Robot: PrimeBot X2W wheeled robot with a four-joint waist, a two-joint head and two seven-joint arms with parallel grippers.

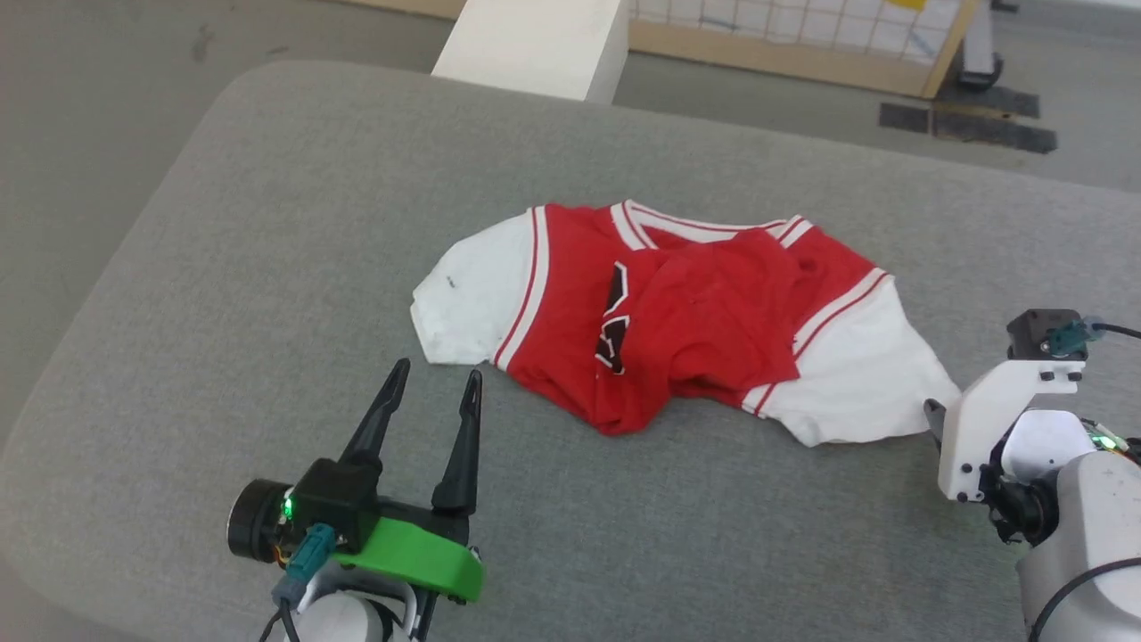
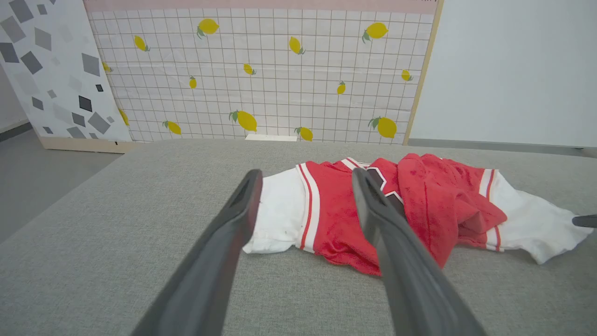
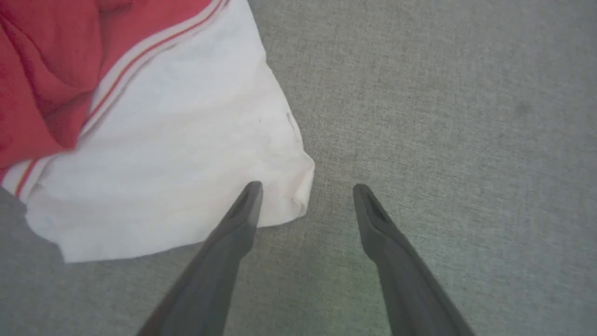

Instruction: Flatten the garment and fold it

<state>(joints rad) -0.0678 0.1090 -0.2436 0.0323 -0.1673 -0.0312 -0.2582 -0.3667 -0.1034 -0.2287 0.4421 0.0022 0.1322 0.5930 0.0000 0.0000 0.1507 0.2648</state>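
Garment (image 1: 677, 321) lies crumpled on grey padded surface (image 1: 267, 223), not flat, not folded. Red body is bunched in the middle w/ a flap of red cloth thrown over part of the black-and-white chest graphic (image 1: 613, 325). Striped collar trim is on the side far from both hands. White sleeves stick out L and R, each w/ red-white stripe at the seam.

Left hand (image 1: 439, 369): fingers apart, nothing betw them, pointing fwd over bare surface. Garment is ahead of it and off to its right. Nearest part = left sleeve (image 1: 468, 299), just beyond the fingertips, not touching. Left wrist view looks low along the surface; sleeve and red body show betw and past the two fingers.

Right hand (image 3: 306, 185): fingers apart, clamped on nothing. Right sleeve (image 3: 163, 154) sits ahead-left of it. Left fingertip overlaps the sleeve's corner, right fingertip is over bare surface. Can't tell if the tip touches cloth or hovers. Red body is further off to this hand's upper left in right wrist view.

Bkgd: beyond the surface, ahead of left hand, a lemon-print panel (image 2: 280, 70), w/ a grey-flecked panel (image 2: 51, 70) to its left and a pale wall (image 2: 513, 70) to its right. White block (image 1: 535, 40) at the surface's far edge, grey floor (image 1: 89, 89) around.
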